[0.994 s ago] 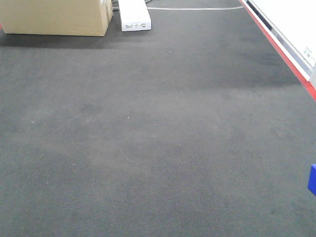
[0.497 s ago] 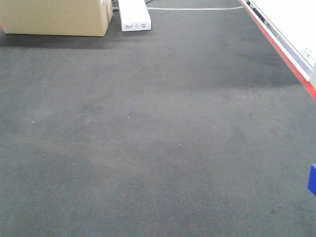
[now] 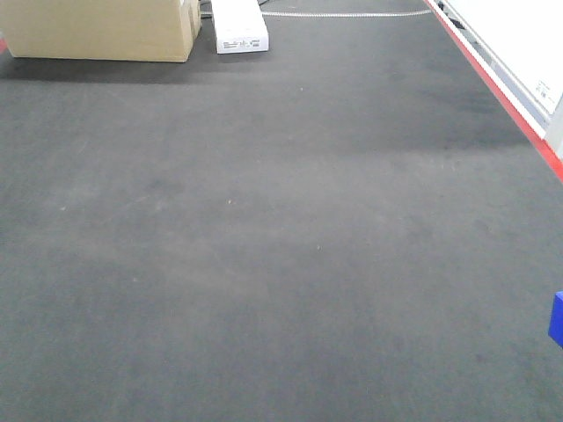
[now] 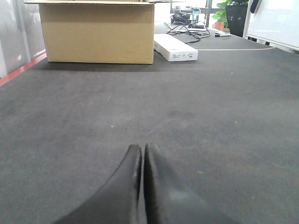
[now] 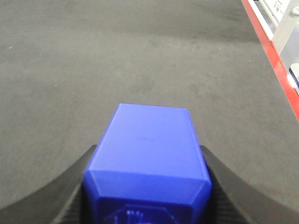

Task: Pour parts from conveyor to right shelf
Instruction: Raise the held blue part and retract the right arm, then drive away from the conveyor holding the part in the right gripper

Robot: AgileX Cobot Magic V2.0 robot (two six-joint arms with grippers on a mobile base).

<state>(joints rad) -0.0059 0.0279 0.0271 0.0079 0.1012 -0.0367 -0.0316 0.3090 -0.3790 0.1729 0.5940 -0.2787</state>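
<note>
Front view nudged forward: cardboard box (image 3: 97,31) and white carton (image 3: 239,31) sit slightly higher in frame, blue block (image 5: 147,149) corner unmoved at right edge. Right claw (image 5: 148,161) clenched on block, over conveyor (image 3: 264,246). Left claw (image 4: 141,151) pinched shut, empty. My worry: smooth block slipping from fingers on swing to shelf, which I can't see. Surface dark, carpet-like, red strip (image 3: 501,97) along right. Plant (image 4: 232,11) at far end
</note>
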